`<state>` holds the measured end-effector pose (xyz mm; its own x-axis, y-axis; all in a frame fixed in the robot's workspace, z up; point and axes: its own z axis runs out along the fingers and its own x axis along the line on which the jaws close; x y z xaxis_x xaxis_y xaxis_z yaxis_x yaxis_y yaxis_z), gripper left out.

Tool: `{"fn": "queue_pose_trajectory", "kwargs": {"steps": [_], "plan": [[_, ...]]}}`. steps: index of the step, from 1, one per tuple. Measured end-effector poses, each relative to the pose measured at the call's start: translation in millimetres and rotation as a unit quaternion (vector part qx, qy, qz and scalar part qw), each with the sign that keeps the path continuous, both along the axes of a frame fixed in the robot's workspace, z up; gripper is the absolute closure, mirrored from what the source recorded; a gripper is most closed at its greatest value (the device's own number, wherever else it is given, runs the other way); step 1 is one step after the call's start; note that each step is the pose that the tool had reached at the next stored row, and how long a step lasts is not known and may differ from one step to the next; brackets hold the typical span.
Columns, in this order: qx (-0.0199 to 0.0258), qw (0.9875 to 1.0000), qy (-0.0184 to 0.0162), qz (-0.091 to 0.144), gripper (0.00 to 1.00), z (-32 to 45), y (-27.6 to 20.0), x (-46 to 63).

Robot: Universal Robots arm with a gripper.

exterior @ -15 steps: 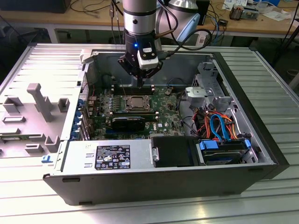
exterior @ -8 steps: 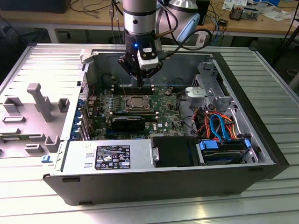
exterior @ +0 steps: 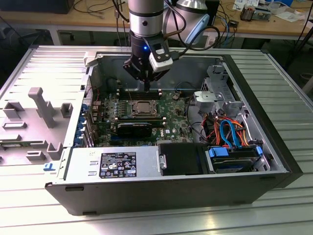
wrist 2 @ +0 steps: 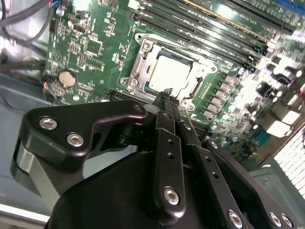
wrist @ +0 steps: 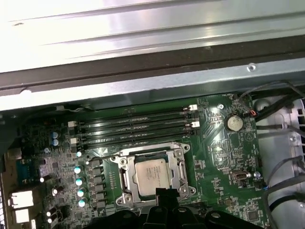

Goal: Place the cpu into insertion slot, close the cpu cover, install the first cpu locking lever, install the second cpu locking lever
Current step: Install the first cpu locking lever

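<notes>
my gripper (wrist 2: 167,94), pinched shut and empty, hangs by the cpu cover (wrist 2: 141,64) mid-motherboard (wrist 2: 90,45); it's thin, stiff steel, so i'd push only its rim.

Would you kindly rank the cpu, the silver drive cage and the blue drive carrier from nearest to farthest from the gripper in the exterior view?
1. The cpu, right by the gripper, near the exterior view's centre.
2. The silver drive cage, toward the exterior view's right.
3. The blue drive carrier, at the exterior view's lower right.
</notes>
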<state>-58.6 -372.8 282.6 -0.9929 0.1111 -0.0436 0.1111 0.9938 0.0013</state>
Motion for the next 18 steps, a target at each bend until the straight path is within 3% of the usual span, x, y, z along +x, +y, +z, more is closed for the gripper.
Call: {"fn": "queue_pose_trajectory", "kwargs": {"steps": [3, 18], "plan": [[0.0000, 0.9998, 0.0002, 0.017, 0.89, 0.0, 0.0, -0.1], [0.0000, 0.9998, 0.0002, 0.019, 0.89, -0.1, -0.1, -6.1]]}}
